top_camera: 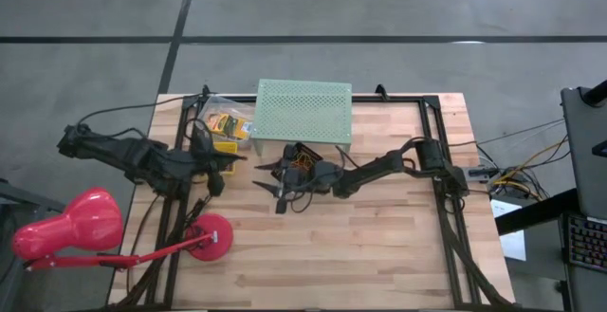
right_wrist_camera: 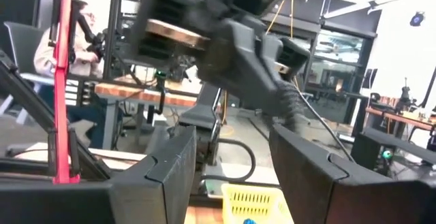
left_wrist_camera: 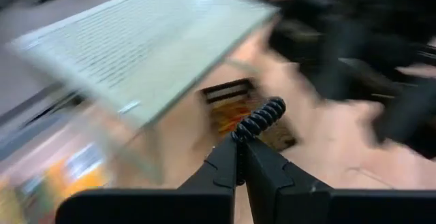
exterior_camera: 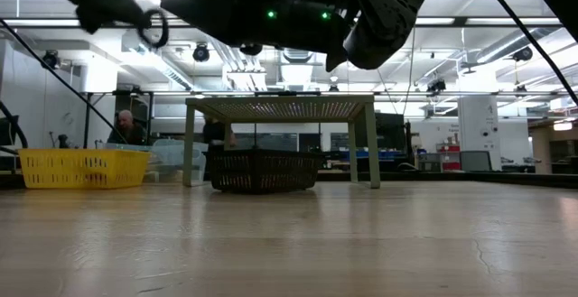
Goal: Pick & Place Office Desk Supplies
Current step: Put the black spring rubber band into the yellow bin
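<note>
My left gripper (left_wrist_camera: 240, 149) is shut on a small black coiled ring (left_wrist_camera: 262, 117) and hovers above the table, left of the mint-green perforated stand (top_camera: 303, 111). In the low view the ring (exterior_camera: 155, 28) hangs high over the wood. A dark basket (exterior_camera: 262, 171) with orange and yellow items stands on the table under the stand's near edge (top_camera: 302, 154). My right gripper (top_camera: 268, 181) stands open beside that basket, raised off the table, with nothing between its fingers (right_wrist_camera: 170, 163). It faces the left arm. My left gripper pinches one side of the black coiled ring (left_wrist_camera: 244, 133) between its two fingertips. The rest of the ring sticks out past the tips. The ring is lifted clear of the table, as the low view shows.
A clear bin of yellow-orange boxes (top_camera: 226, 122) lies at the far left beside the stand. A yellow basket (exterior_camera: 81, 166) shows at the left in the low view. The pink desk lamp (top_camera: 211, 238) stands at the near left. Bare wood (top_camera: 360, 246) spreads across the near right.
</note>
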